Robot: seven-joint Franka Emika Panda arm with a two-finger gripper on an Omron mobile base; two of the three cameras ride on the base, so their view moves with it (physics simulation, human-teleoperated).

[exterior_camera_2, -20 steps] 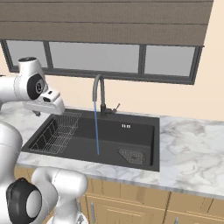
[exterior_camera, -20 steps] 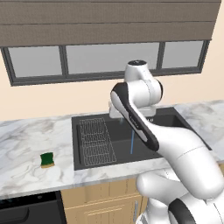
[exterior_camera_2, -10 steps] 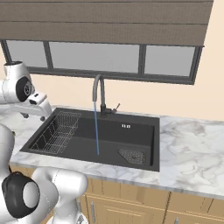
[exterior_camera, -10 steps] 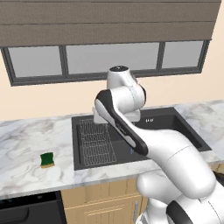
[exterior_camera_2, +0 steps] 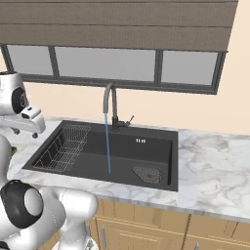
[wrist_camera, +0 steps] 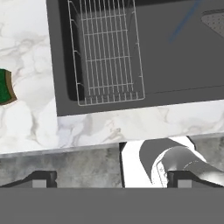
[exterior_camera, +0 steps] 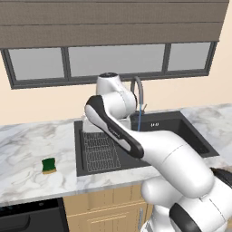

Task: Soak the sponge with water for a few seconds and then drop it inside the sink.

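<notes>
The sponge, green on top with a yellow base, lies on the marble counter left of the sink. At the left edge of the hand view just a slice of the sponge shows. My gripper is open, its fingertips far apart with nothing between them. It hovers high over the sink's left front corner, right of the sponge; from the right base it shows as the gripper above the rack's left end. Water falls in a thin blue stream from the faucet into the black sink.
A wire rack fills the basin's left part, and the drain sits at the right front. Marble counter runs on both sides of the sink. Windows and a blind stand behind the faucet.
The arm has swung left, from over the middle of the sink to its left end above the rack. The water keeps running and the sponge has stayed put.
</notes>
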